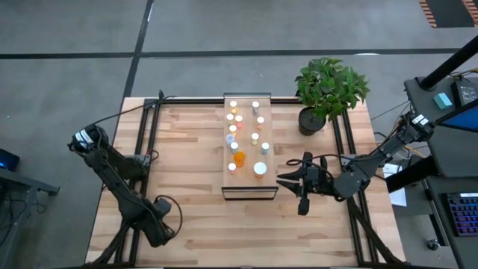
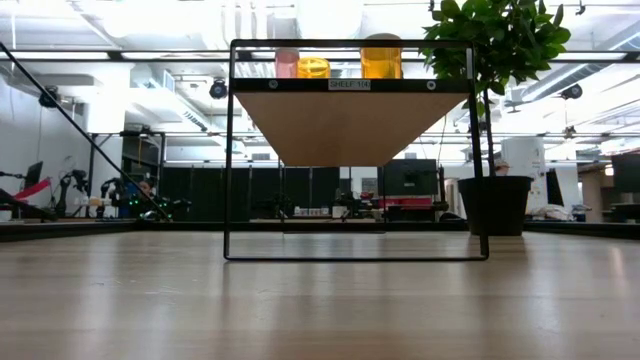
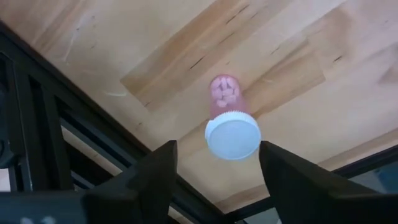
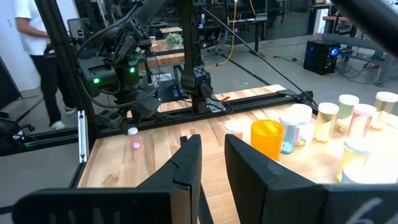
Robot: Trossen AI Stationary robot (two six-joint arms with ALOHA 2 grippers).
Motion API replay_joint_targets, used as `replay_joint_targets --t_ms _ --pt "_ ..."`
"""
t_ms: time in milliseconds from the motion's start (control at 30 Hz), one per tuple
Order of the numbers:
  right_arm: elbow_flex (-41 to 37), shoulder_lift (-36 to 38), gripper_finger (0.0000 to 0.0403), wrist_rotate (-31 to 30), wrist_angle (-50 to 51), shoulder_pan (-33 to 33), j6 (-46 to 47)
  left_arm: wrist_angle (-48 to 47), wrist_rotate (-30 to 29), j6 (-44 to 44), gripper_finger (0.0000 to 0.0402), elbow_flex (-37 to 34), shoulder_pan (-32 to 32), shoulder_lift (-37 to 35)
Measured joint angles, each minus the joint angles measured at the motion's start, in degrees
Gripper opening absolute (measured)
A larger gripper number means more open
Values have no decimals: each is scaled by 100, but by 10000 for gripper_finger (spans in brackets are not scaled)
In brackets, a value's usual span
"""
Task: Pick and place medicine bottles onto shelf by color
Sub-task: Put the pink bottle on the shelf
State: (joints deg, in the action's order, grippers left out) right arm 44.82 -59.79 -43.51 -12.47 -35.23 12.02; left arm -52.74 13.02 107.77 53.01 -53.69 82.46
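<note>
The shelf (image 1: 247, 188) stands at the table's middle with several small white-capped bottles on it, among them an orange one (image 1: 239, 158) and a larger white-capped one (image 1: 260, 169). In the low view, a pink bottle (image 2: 287, 63), a yellow one (image 2: 313, 67) and an orange one (image 2: 381, 57) show on top of it. A pink bottle with a white cap (image 3: 231, 121) stands on the table at the near left. My left gripper (image 3: 217, 149) is open above it, one finger to each side, apart from it. My right gripper (image 1: 290, 179) is nearly closed and empty, level, just right of the shelf's near end.
A potted green plant (image 1: 328, 90) stands at the far right of the table. Dark frame rails (image 1: 142, 149) run along the table's left and right sides. A person (image 4: 28, 56) stands in the room beyond the table's left side.
</note>
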Motion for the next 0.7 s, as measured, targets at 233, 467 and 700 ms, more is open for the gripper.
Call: replay_joint_targets --t_ms 233,467,700 --pt "-2 0 61 -2 0 0 2 -17 -171 56 162 -22 0 0" --pt "-2 0 61 -3 0 0 84 -5 -337 144 152 -98 4 2" --pt "-4 0 61 -7 0 0 107 23 -338 140 136 -98 4 2"
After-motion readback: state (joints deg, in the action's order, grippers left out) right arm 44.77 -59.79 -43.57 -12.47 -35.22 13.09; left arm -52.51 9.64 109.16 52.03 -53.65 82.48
